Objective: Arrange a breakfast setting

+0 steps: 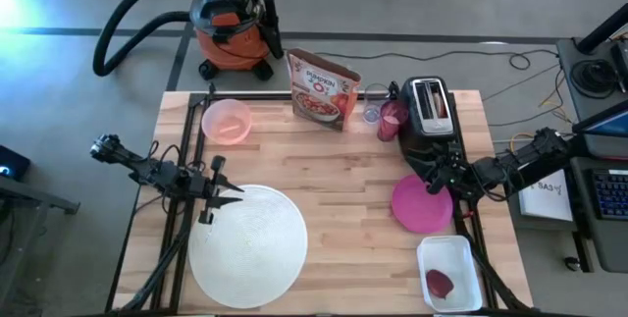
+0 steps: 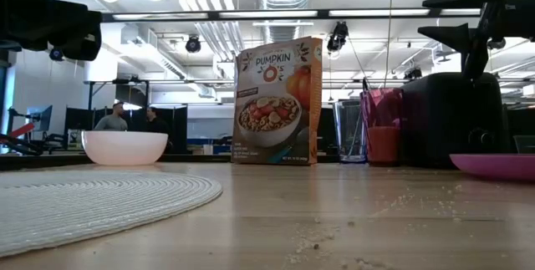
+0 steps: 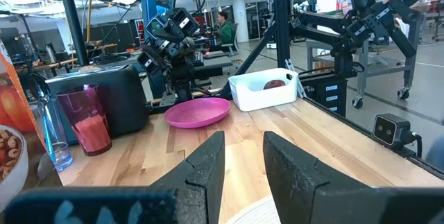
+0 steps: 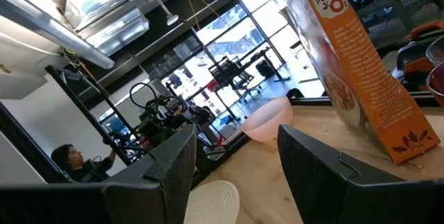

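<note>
A large white round placemat [image 1: 247, 248], ribbed and woven, lies at the near left. A pale pink bowl [image 1: 227, 121] stands at the far left. A magenta plate [image 1: 422, 204] lies at the right. A translucent pink cup [image 1: 392, 119] and a clear glass [image 1: 373, 111] stand beside the toaster. I cannot make out the spoon. My left gripper [image 1: 238, 195] is open and empty above the white placemat's far left edge; its wrist view [image 3: 243, 161] shows the gap. My right gripper [image 1: 429, 182] is open and empty above the magenta plate's far edge.
A cereal box [image 1: 322, 88] stands upright at the far middle, and a black toaster [image 1: 432, 111] at the far right. A white tray [image 1: 449, 273] with a dark red item sits at the near right. An orange-and-black shop vacuum [image 1: 231, 27] stands on the floor beyond the table.
</note>
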